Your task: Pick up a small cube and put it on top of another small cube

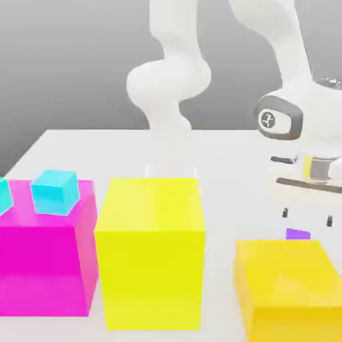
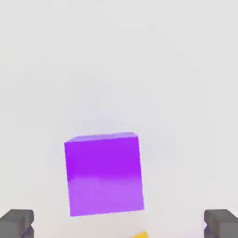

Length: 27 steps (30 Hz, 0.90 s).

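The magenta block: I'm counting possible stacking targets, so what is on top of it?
A small cyan cube sits on the magenta block. A second cyan cube shows at the exterior view's left edge, mostly cut off.

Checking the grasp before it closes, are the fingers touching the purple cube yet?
Apart. In the hand view, the purple cube sits on the table with bare white surface between it and each of the open fingers.

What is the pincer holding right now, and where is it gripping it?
Nothing. The pincer is open above the purple cube, which sits on the table with both fingertips clear of it.
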Motion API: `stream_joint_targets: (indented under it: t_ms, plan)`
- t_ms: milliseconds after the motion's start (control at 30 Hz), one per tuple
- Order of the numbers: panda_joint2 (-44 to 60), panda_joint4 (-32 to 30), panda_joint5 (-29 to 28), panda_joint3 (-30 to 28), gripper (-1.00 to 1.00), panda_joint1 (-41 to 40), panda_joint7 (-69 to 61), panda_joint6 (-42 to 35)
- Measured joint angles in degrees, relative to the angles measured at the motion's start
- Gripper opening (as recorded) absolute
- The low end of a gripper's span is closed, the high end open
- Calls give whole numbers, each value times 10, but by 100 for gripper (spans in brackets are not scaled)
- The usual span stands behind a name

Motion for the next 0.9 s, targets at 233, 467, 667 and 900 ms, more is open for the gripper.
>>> stream_joint_targets:
  t_ms: [233, 467, 667, 900]
  plan:
    - [97, 16, -3, -1, -100, 1, -3, 79]
    - [68, 11, -1, -1, -100, 1, -4, 54]
    - [-21, 13, -2, 9, -100, 5, -25, -30]
    - [-109, 80, -66, -102, -100, -56, -57, -172]
